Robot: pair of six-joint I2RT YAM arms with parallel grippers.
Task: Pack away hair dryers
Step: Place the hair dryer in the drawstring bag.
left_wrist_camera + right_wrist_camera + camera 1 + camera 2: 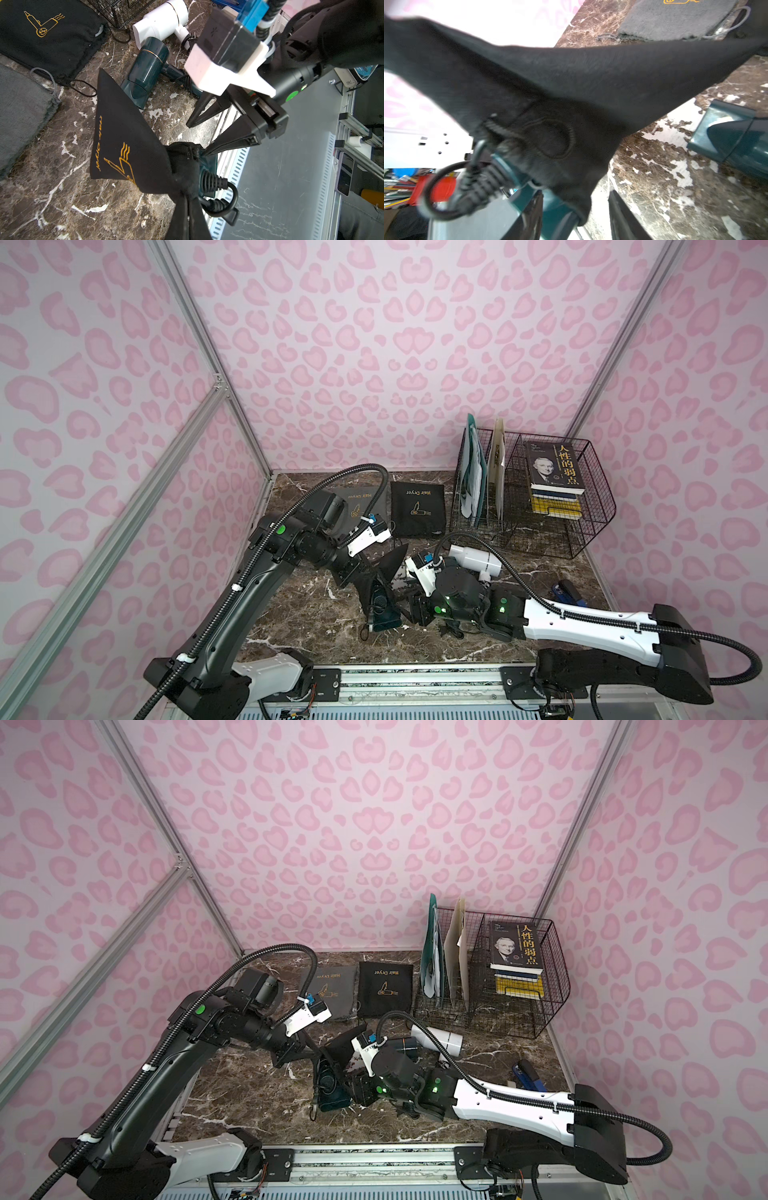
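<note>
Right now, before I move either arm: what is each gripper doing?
left gripper: shut on the black pouch, pinching it near its mouth.
right gripper: open, holding nothing.

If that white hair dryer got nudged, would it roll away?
Probably not far: the white hair dryer has a round barrel, but its handle juts sideways and should stop it. Its glossy shell looks hard, likely slippery.

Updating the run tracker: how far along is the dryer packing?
Done: no dryer fully bagged. In hand: left claw shut on the held black pouch, first teal dryer partly inside, its cord end sticking out; right claw open at the pouch mouth. Remaining: second teal dryer and white dryer lie loose on the table; grey pouch and spare black pouch lie flat.
</note>
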